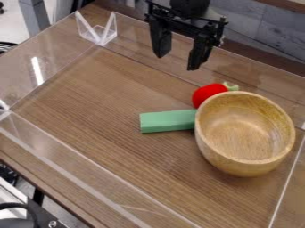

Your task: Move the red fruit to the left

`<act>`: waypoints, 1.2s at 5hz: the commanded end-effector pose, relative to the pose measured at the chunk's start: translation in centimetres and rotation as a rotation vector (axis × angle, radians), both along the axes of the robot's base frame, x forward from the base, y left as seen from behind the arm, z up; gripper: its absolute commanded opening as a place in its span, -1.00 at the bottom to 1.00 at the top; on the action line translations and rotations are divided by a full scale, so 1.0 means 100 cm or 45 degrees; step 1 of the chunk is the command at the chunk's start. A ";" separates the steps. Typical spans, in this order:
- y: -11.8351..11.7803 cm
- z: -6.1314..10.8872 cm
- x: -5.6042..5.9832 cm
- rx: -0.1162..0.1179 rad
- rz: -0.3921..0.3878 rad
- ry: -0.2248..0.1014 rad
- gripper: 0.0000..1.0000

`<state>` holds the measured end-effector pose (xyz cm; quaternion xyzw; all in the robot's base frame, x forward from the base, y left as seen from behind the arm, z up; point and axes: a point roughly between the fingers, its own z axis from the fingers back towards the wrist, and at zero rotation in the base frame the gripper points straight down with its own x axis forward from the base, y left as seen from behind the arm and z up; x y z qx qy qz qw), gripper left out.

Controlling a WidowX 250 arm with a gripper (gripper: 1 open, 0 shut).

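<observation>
Nearest the camera runs the clear wall point(71, 183) of the tray-like enclosure, and inside it the wooden tabletop point(95, 107) lies bare on the left side, which is where I judge the fruit has to end up. Further in sits the wooden bowl point(245, 134), large and on the right, with the green block point(167, 121) lying flat just beside its left rim, its long side running left to right and slightly tilted. Behind those two, tucked against the bowl's far-left rim and just behind the block's right end, is the red fruit point(211, 94); whether it touches either one I cannot tell. It is nearly round, so it has little long axis to speak of, but its green leafy top shows at the upper right, pointing away from the camera and toward the right, so I take its stem axis to run that way, tipped over rather than upright. Farthest back, my jaws point(183, 49) hang above the tabletop, spread wide, holding nothing, pointing down, behind and to the left of the fruit and well apart from it. My worry is the crowding: coming down on the fruit, one finger could strike the bowl's rim or the block and shove them, or the round fruit could squirt out of a poor pinch and roll against the bowl. Carrying it leftward low, I might also clip the block
</observation>
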<state>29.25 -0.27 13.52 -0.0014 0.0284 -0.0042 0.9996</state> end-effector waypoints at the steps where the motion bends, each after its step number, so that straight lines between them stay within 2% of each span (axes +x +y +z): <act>1: -0.009 -0.017 0.003 -0.008 -0.011 0.019 1.00; 2: -0.024 -0.037 0.010 -0.023 -0.023 0.017 1.00; 3: -0.038 -0.047 0.019 -0.031 -0.019 0.002 1.00; 4: -0.046 -0.052 0.026 -0.041 -0.021 -0.034 1.00; 6: -0.040 -0.048 0.045 -0.034 -0.097 -0.101 1.00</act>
